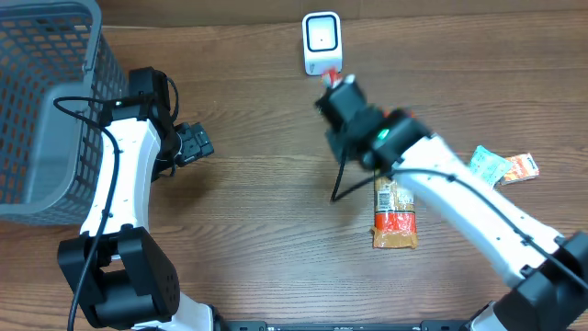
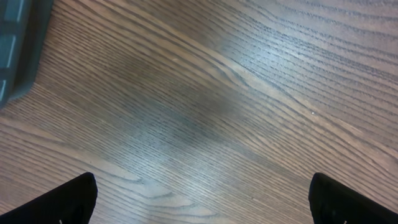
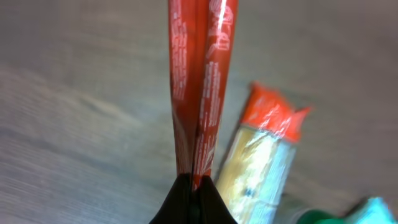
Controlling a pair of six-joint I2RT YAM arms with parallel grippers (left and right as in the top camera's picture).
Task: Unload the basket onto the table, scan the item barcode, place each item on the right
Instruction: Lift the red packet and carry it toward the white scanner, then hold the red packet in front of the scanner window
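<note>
basket: on the table, in its far left corner
scanner: at the far edge, about midway along
packet: off the table, in the right gripper, just before the scanner
pouch: flat on the table, right of centre
sachets: near the right edge, right of the pouch

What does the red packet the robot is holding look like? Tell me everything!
The red packet is thin, shiny plastic with tiny white writing, seen edge-on, two layers pressed together. The right gripper has its jaws shut on one end. Its free end points at the white scanner, close to it. Nothing else seems to touch it.
</note>
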